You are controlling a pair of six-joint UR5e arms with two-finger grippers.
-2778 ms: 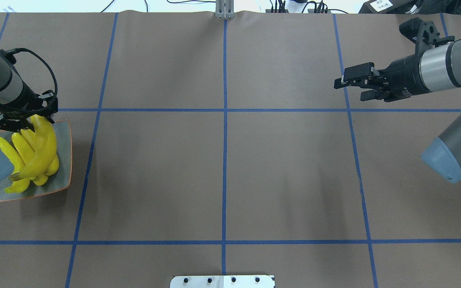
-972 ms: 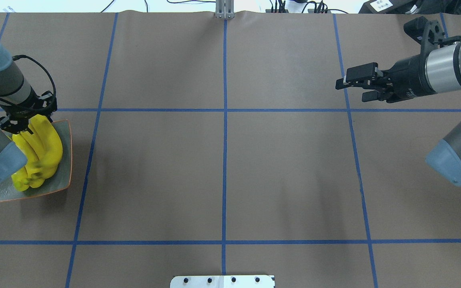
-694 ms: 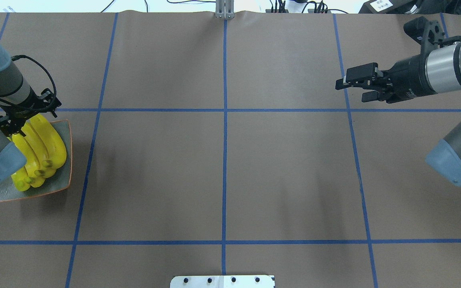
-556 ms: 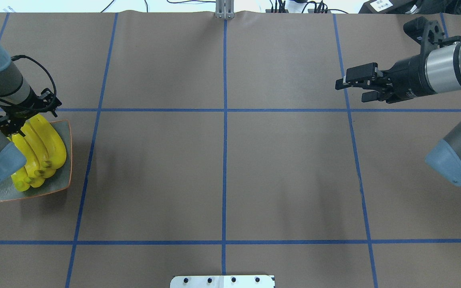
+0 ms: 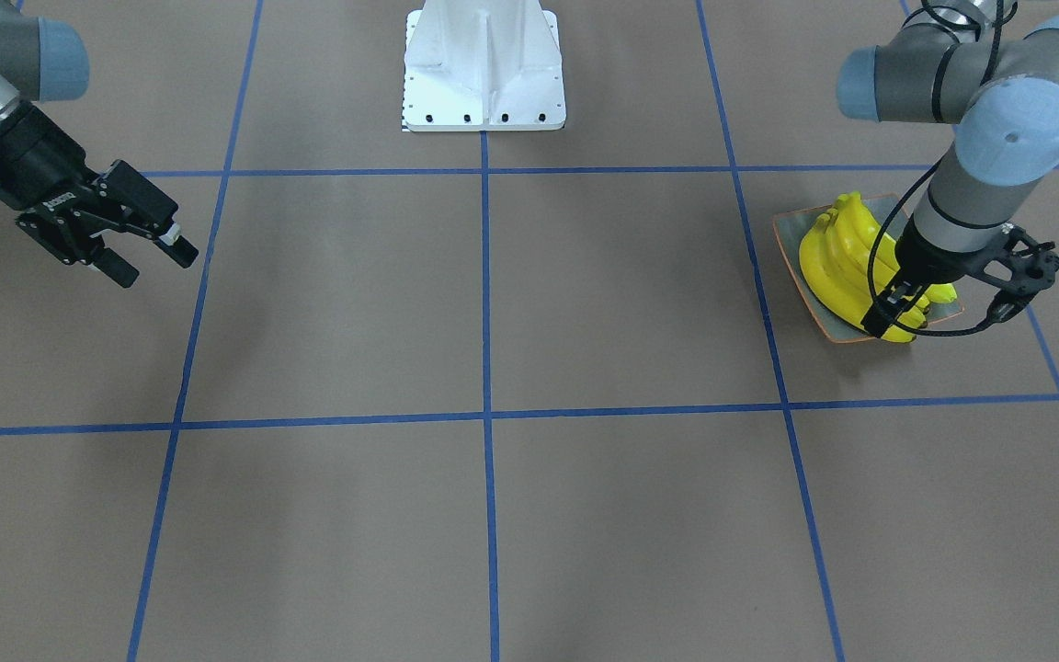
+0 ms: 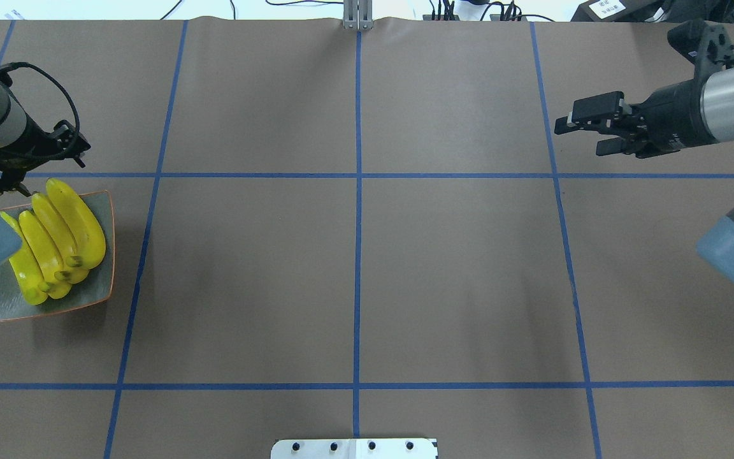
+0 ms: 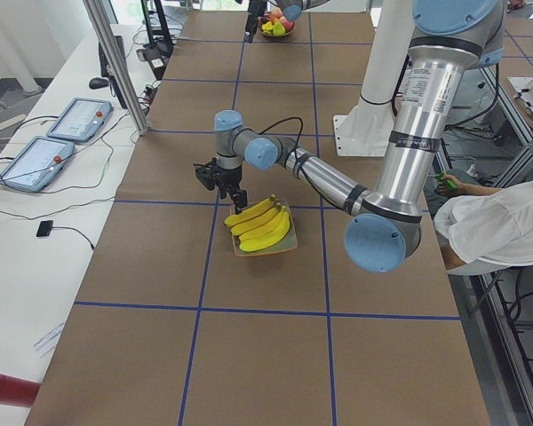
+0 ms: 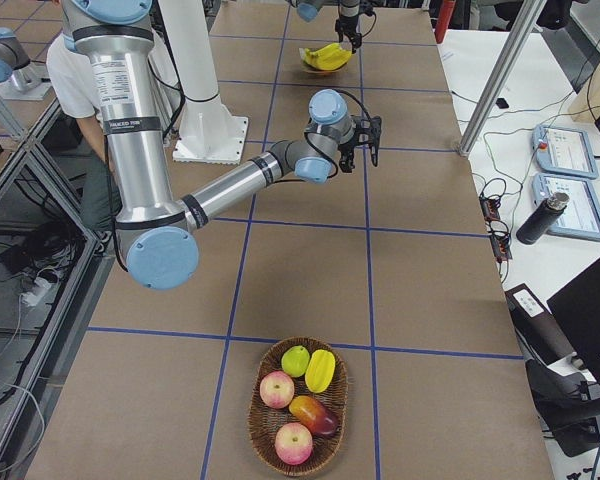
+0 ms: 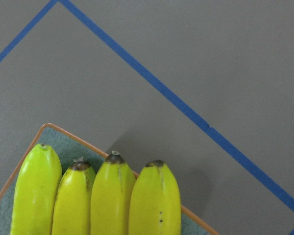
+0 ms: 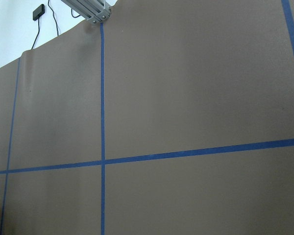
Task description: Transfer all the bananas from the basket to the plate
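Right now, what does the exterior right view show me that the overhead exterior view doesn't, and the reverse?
Only exterior right: the basket at the table's end on the robot's right, holding apples and other fruit, and two tablets beside the table. Only overhead: the four bananas countable, lying side by side, with the left gripper just past the plate's far edge, off them. Both: the bananas on the plate, and the right gripper held above the table.

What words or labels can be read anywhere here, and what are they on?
Nothing reads clearly.
Print on the right arm's silver tube: too small.
White label on the dark box behind the table: blurred.
Marking on the right gripper: blurred.
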